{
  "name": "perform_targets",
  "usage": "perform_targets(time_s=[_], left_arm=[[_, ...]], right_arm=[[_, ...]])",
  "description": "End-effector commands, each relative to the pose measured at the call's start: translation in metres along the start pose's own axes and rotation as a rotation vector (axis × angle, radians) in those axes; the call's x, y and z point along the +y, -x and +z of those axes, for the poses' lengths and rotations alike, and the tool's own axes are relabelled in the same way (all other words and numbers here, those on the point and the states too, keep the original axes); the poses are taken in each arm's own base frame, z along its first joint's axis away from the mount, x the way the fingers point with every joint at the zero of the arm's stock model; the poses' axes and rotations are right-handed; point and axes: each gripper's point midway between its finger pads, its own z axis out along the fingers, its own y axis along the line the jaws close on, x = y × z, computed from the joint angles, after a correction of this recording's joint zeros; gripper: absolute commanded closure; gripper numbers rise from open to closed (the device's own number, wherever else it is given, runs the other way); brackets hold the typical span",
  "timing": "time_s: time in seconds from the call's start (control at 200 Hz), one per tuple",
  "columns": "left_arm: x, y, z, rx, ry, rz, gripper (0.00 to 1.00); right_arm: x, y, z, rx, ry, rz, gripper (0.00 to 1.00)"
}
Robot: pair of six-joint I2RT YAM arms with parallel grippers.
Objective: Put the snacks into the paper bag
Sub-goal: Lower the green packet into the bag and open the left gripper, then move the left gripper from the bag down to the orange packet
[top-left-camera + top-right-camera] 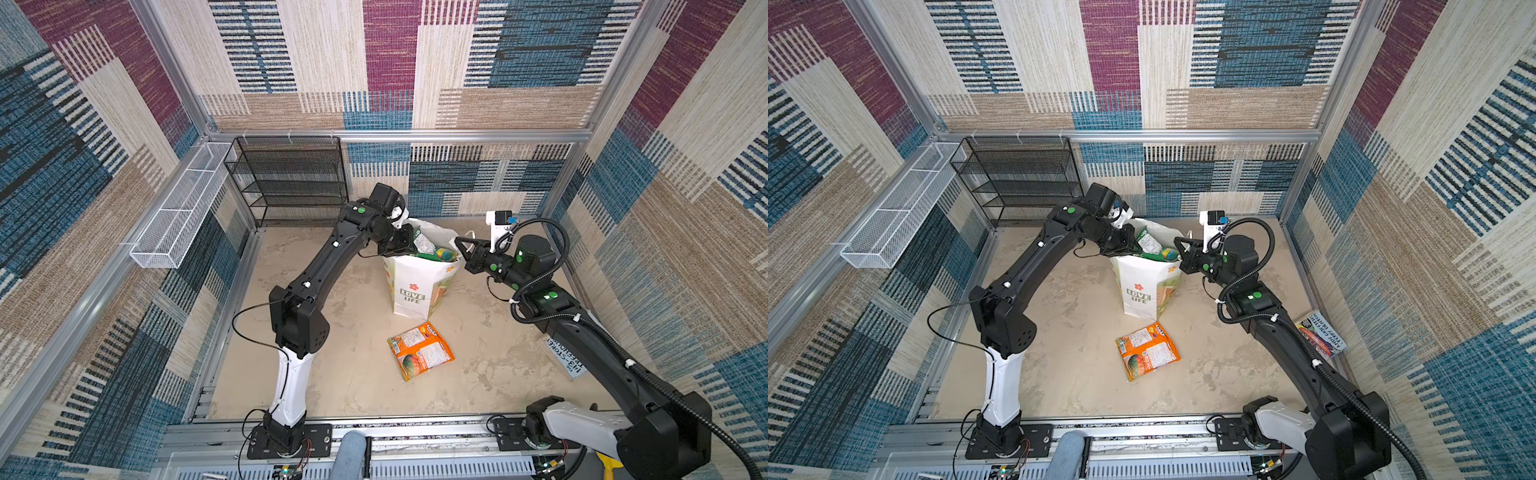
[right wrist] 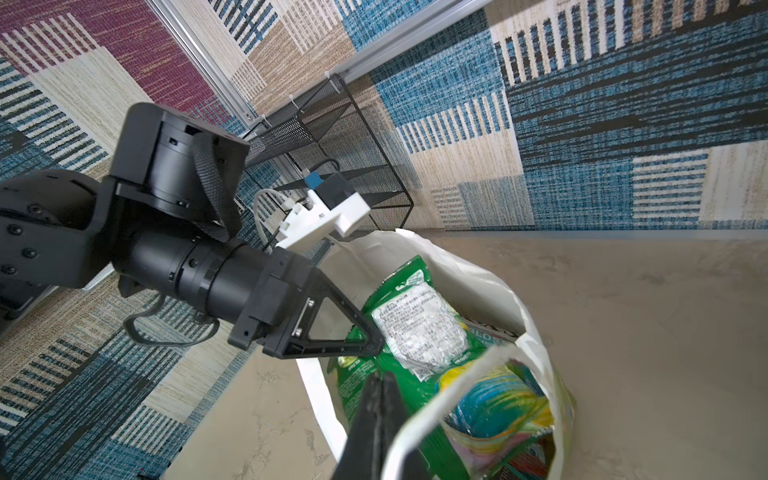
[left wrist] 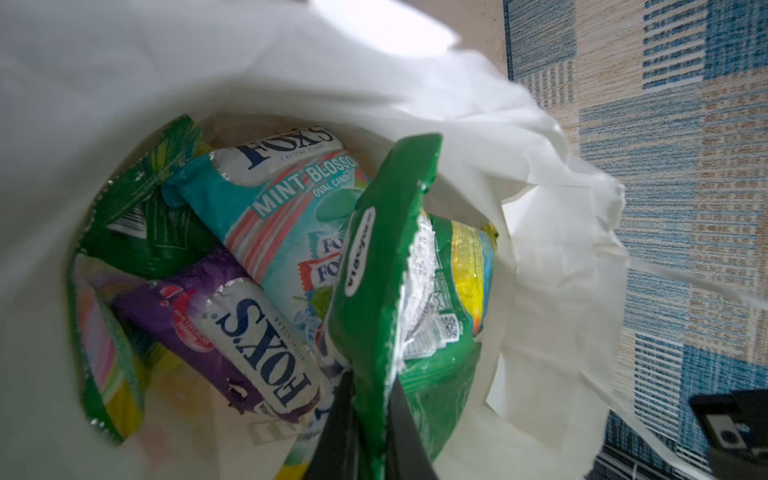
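The white paper bag stands upright mid-table with its mouth open. My left gripper is shut on the edge of a green snack packet, held in the bag's mouth. Inside lie a teal mint packet, a purple packet and another green one. My right gripper is shut at the bag's right rim. The white handle loop runs beside its fingers, and nothing shows between them. An orange snack packet lies flat on the table in front of the bag.
A black mesh shelf stands at the back left against the wall. A white wire basket hangs on the left wall. A printed magazine lies at the right edge, partly under the right arm.
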Motion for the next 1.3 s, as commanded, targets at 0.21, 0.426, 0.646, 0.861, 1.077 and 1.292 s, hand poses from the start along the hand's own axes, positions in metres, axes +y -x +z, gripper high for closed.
perform_targets(time_s=[0.21, 0.426, 0.646, 0.861, 1.077, 1.292], left_arm=[[0.011, -0.003, 0.003, 0.024, 0.084, -0.006, 0.68], [-0.019, 0.004, -0.040, -0.063, 0.026, 0.036, 0.43], [-0.067, 0.005, -0.098, -0.165, -0.127, 0.086, 0.24], [-0.065, -0.023, -0.128, -0.264, -0.183, 0.038, 0.11], [-0.013, -0.082, -0.138, -0.389, -0.159, -0.078, 0.01], [0.053, -0.157, -0.092, -0.320, -0.109, -0.284, 0.01]], right_arm=[[0.001, 0.001, 0.003, -0.004, 0.013, 0.000, 0.99], [0.001, 0.001, 0.003, -0.005, 0.011, 0.003, 0.99], [0.000, 0.002, 0.002, -0.009, 0.007, 0.002, 0.99], [0.002, 0.002, 0.001, -0.013, 0.010, -0.004, 0.99], [0.002, 0.001, 0.001, -0.009, 0.016, 0.002, 0.99], [0.003, 0.003, 0.000, -0.015, 0.017, 0.002, 0.98]])
